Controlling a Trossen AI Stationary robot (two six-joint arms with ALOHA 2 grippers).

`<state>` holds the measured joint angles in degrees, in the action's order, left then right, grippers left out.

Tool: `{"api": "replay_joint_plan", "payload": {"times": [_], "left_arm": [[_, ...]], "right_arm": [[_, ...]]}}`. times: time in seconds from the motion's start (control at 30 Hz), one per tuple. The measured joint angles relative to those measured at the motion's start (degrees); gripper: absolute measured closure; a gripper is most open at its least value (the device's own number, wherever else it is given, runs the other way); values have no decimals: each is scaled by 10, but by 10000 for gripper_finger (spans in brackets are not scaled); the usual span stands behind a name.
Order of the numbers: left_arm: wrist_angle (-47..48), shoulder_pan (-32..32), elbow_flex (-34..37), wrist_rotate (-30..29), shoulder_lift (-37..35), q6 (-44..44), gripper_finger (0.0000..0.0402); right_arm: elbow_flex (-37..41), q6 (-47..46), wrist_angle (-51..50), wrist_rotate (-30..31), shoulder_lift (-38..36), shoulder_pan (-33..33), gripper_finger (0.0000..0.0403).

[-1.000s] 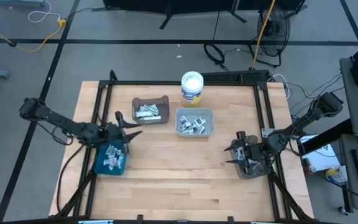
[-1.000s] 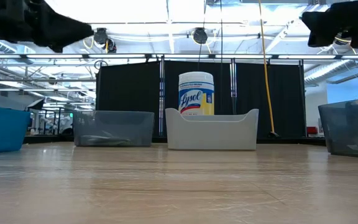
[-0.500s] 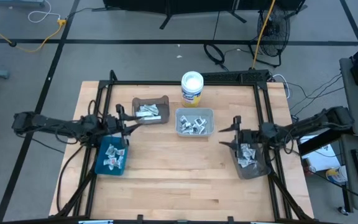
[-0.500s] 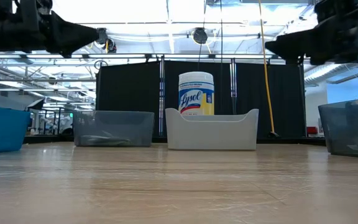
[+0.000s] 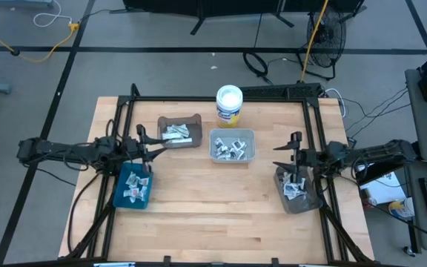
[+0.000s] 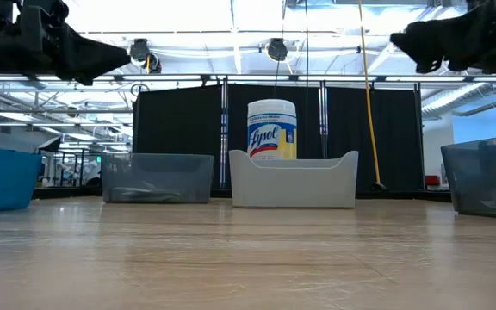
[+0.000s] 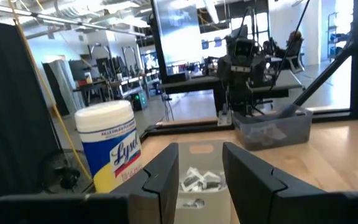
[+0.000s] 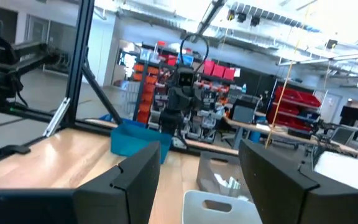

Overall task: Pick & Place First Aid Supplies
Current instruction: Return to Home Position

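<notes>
Right gripper has backed off the dark bin, right of white bin; left gripper hovers left of it. Both empty, fingers apart. Packets all binned: light, floppy, slick, so pinch an edge.

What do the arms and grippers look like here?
Both are dark, slim chains of jointed links: left arm, right arm. The left gripper and right gripper each carry two flat, black, angular fingers with slanted tips. No markings show, but looping cables can be made out.
</notes>
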<state>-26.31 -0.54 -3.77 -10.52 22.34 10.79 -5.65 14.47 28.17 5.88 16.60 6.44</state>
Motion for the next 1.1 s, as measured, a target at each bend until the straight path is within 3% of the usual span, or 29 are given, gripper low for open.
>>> {"api": "replay_joint_plan", "payload": {"times": [0.23,0.57,0.73,0.97,1.1], "left_arm": [[99,0,0,-15,-106,7,275],[222,6,0,-11,-220,1,275],[243,6,0,1,-221,-16,275],[218,-8,28,15,-221,-32,275],[234,-20,29,17,-220,-39,275]], "right_arm": [[0,12,-80,3,-108,0,190],[0,-16,-152,0,-158,-25,190],[0,-19,-165,-44,-160,-27,190],[0,-41,-190,-53,-160,-27,190],[0,-44,-203,-98,-160,-27,190]]}}
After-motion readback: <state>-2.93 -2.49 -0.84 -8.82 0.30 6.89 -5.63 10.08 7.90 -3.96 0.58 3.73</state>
